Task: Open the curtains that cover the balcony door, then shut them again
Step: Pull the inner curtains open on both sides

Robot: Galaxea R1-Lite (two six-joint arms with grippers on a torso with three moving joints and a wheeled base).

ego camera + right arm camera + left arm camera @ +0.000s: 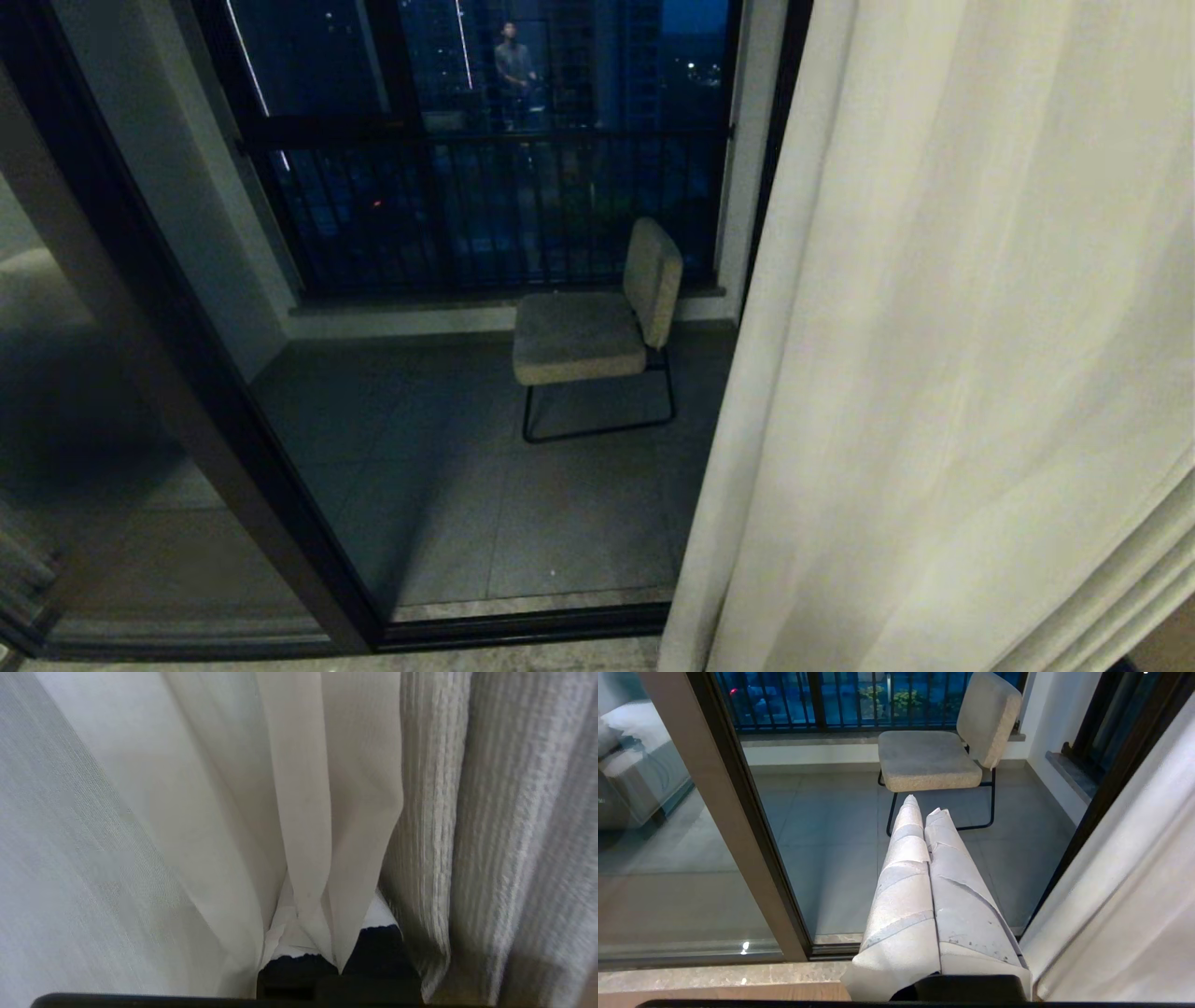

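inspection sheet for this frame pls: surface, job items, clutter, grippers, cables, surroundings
Surface: grey tiled balcony floor beyond the glass; stone sill on the near side.
Job's things: cream curtain drawn to the right side; balcony door glass uncovered, dark frame.
Clutter: one upholstered chair on the balcony.
Grippers: left gripper shut, empty, pointing toward the chair; right gripper shut on a curtain fold, buried in fabric.
Cables: nothing seen.
Surroundings: black railing, night city lights, a person's reflection in the glass.
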